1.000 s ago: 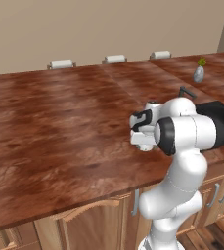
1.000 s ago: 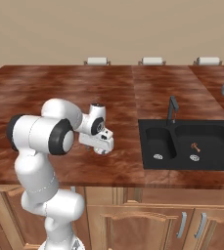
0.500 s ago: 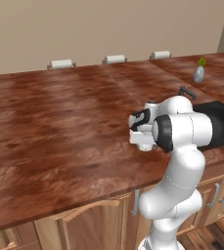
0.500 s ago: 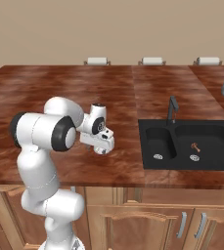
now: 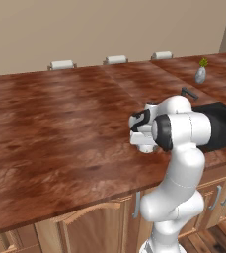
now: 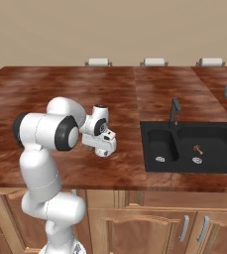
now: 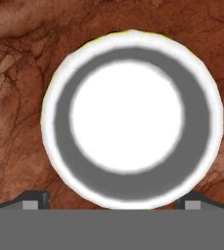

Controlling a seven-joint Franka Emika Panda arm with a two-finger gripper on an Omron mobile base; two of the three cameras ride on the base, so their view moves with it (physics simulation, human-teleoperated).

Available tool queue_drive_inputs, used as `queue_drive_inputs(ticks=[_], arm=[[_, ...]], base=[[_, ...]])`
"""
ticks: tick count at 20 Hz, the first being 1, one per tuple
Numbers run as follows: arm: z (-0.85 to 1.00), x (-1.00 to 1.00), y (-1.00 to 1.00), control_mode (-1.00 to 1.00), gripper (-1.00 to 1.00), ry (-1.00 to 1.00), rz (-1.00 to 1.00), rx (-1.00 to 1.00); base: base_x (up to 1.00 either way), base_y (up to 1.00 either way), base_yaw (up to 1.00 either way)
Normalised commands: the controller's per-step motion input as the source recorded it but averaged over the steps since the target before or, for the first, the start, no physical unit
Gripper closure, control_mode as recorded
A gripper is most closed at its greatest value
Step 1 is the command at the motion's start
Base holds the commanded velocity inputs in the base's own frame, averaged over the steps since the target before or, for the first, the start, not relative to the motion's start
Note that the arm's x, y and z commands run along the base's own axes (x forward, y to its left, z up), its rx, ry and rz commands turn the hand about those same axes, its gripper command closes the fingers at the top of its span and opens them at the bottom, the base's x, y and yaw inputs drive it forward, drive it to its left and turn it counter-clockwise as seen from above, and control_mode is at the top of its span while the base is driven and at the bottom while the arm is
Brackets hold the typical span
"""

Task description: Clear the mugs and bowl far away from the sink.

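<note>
Gripper (image 7: pixel 113 199) is pointing straight down over a round white vessel with a grey inner wall (image 7: pixel 130 117). Jaws are fully spread and holding nothing, with a dark fingertip (image 7: pixel 33 199) outside the rim on each side.

From above I can't tell if it's the white mug or the bowl, and no handle is visible. It sits on the reddish-brown wooden countertop (image 5: pixel 60 128), under the hand (image 6: pixel 102 149), just beside the left edge of the black two-basin sink (image 6: pixel 214 144).

Risks as I see them:
- The rim spans nearly the whole gap between the tips. Any lateral offset on descent and a finger lands on the rim, tipping or shoving the vessel.
- A grip across the full diameter of a glossy round wall has little margin, so it could squirt out on closing or slip on the lift.
- If a handle is hidden at the bottom edge of the hand view, a finger could catch it.
- A knock toward the sink undoes the task. The slim dark faucet (image 6: pixel 173 110) is well apart.
</note>
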Motion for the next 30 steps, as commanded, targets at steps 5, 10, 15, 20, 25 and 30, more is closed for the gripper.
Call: queue_drive_inputs(ticks=[5,10,15,20,25,30], arm=[[-0.04,-0.03,0.0,-1.0,-1.0,0.0,0.0,0.0],[-0.03,-0.14,0.0,-1.0,-1.0,0.0,0.0,0.0],[0.0,0.0,-0.01,-1.0,-1.0,0.0,0.0,0.0],[-0.02,0.13,0.0,-1.0,1.0,0.0,0.0,0.0],[-0.02,0.01,-0.04,-1.0,1.0,-0.01,0.0,0.0],[-0.05,0.01,-0.03,-1.0,1.0,0.0,0.0,0.0]], base=[[0.0,0.0,0.0],[0.0,0.0,0.0],[0.0,0.0,0.0],[0.0,0.0,0.0],[0.0,0.0,0.0],[0.0,0.0,0.0]])
